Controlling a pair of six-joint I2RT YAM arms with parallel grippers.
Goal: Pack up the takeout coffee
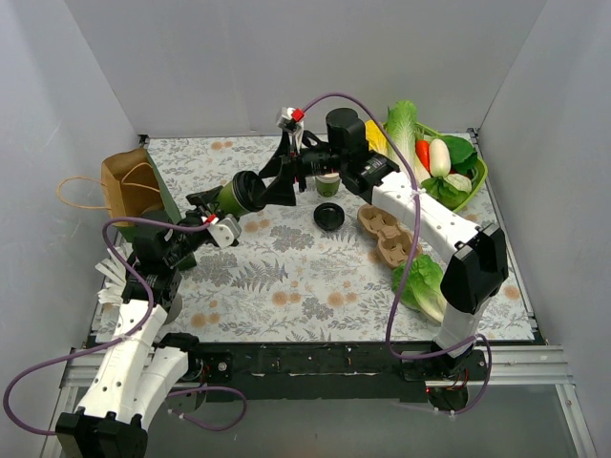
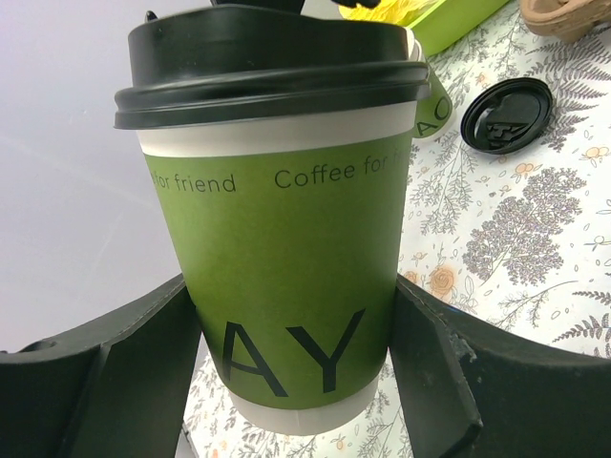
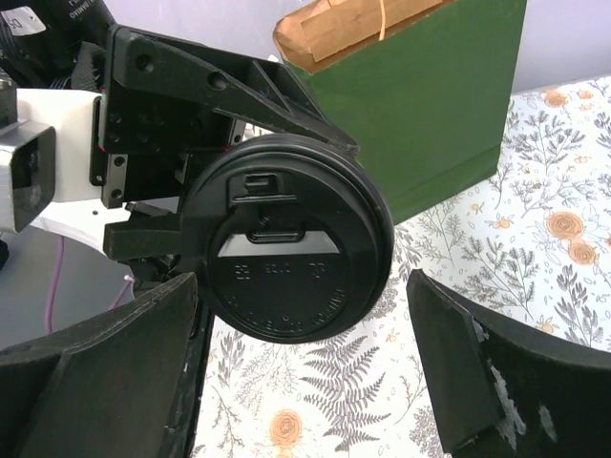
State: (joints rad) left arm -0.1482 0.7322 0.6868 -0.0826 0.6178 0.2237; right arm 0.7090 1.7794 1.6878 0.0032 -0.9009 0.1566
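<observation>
Two takeout cups are in play. Nearest me, the left end effector (image 2: 296, 329) is clamped on the green paper cup (image 2: 286, 239), fingers on its smooth lower wall, so the capped top is left free. Its black plastic lid (image 3: 286, 253), glossy with a raised rim and a sip tab, faces straight into the right end effector (image 3: 301, 310). That one's fingers stand wide to either side without touching. I read this as a hand-over or a lid press. Beyond the right end effector a smaller cup (image 1: 327, 184), seemingly uncapped, stands on the floral worktop (image 1: 286, 277), its loose flat lid (image 1: 330, 218) just beside. Behind the left end effector is the green paper bag (image 3: 420, 105), mouth open.
</observation>
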